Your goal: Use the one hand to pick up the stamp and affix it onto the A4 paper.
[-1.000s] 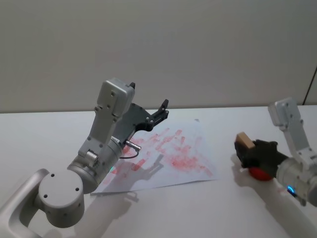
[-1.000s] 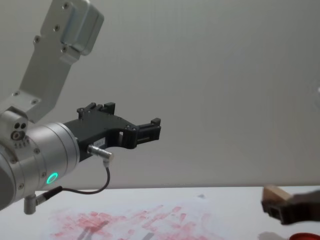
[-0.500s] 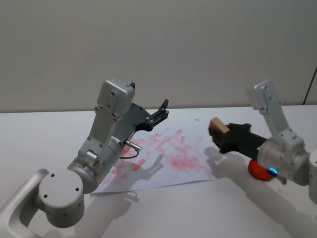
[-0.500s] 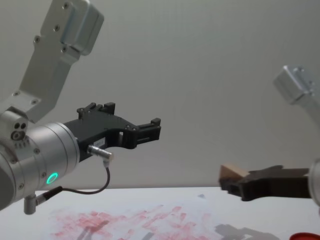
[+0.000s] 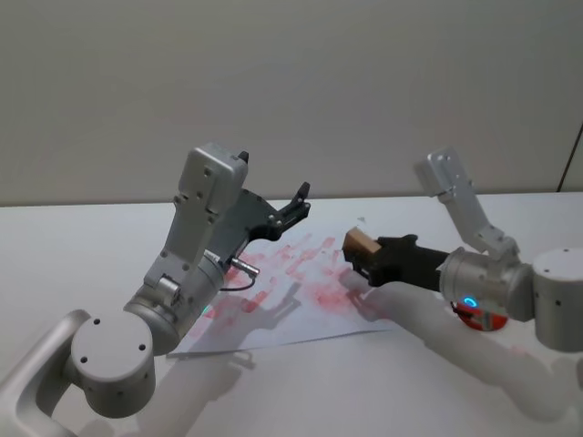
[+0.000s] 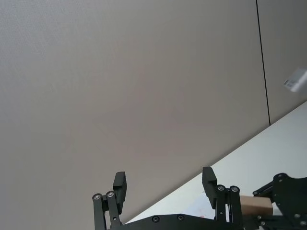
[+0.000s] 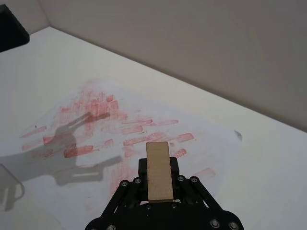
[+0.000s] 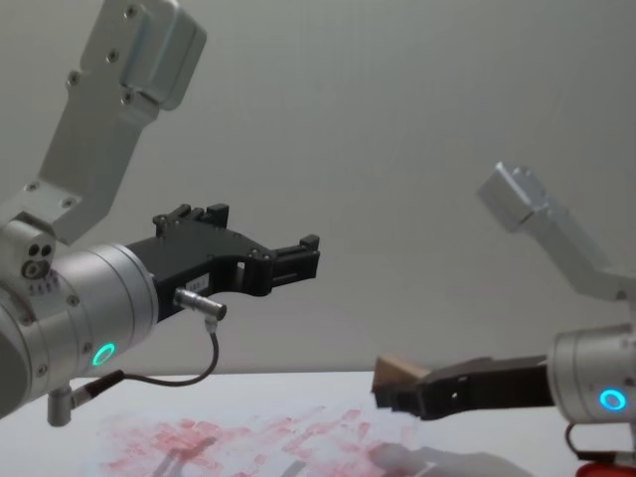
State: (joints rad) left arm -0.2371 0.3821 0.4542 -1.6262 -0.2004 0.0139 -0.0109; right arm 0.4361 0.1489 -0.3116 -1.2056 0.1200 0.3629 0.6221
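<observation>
The stamp [image 5: 361,244], a small tan wooden block, is held in my right gripper [image 5: 363,256], which is shut on it. It hovers just above the right part of the A4 paper [image 5: 301,291], a white sheet smeared with red-pink marks. From the right wrist, the stamp [image 7: 159,170] sticks out between the black fingers over the paper [image 7: 120,129]. The chest view has the stamp [image 8: 397,376] a little above the sheet [image 8: 248,442]. My left gripper [image 5: 301,202] is raised over the paper's far left, open and empty; its fingers [image 6: 207,181] stand apart.
A red round ink pad [image 5: 474,314] lies on the white table [image 5: 82,246] behind my right wrist; its edge [image 8: 601,467] also peeks into the chest view. My left arm [image 5: 196,255] looms over the paper's left half. A plain wall stands behind.
My right gripper has carried the stamp leftward from above the ink pad to over the paper's right side. The left arm has not moved.
</observation>
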